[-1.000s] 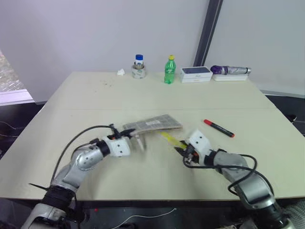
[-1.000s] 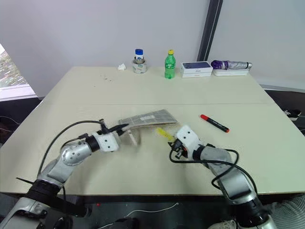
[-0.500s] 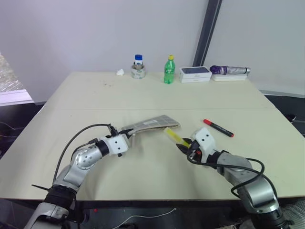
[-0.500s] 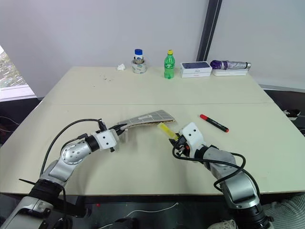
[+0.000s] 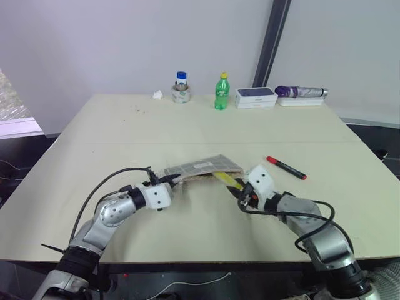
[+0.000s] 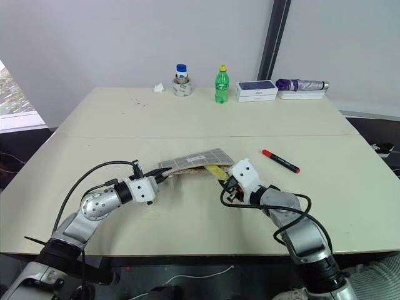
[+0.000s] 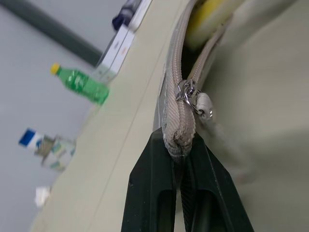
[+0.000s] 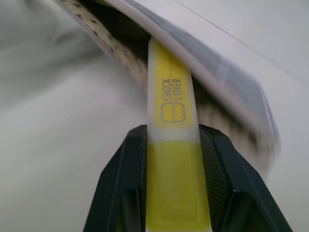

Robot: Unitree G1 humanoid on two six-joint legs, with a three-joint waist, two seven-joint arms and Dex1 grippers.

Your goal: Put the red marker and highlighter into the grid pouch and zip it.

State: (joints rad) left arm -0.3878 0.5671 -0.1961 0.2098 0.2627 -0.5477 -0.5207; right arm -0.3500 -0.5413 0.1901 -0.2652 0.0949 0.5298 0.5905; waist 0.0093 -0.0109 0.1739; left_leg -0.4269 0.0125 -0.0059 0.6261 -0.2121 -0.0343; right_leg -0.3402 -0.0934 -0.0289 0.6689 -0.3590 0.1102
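Jaws of our left gripper (image 7: 183,159) clamp the grid pouch (image 5: 203,165) at its zipper end; our right gripper (image 8: 171,145) pinches the highlighter (image 8: 171,159), tip inside the pouch mouth. Red marker (image 5: 287,167) lies on the counter (image 5: 187,125), apart.

Along the far edge of my table (image 5: 125,125) I see a tape roll (image 5: 182,95) under a blue-capped jar (image 5: 182,77), then a green bottle (image 5: 222,92). Next come a white box (image 5: 256,97) and a folded purple umbrella (image 5: 301,92).
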